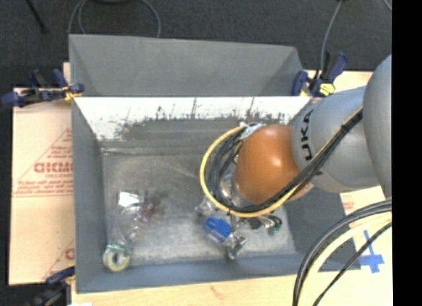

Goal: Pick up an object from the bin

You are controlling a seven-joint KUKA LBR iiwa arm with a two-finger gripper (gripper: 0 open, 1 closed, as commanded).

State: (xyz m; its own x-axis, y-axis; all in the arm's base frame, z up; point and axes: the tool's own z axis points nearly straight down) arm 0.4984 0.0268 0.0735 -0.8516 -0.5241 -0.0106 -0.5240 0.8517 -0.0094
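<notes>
Orange cover on the wrist sits lower than the grey arm, which runs off to the right, closer to my lens. A yellow cable and dark cables loop round the cover's left side.

The gripper pokes out below the cover, down at the bin floor, right of centre and toward the near wall. Most of it is under the cover, so I cannot tell whether it is open or closed, or whether it has hold of anything.

A small blue object lies on the floor just beside the gripper's left side, touching or nearly so; I can't separate them. It is the nearest thing to the gripper. A small dark greenish bit lies just right of the gripper, partly under the cover's edge.

Grey bin, floor scuffed.

Well apart, on the left half of the floor, is a crumpled clear plastic piece. A pale ring sits in the near-left corner.
</notes>
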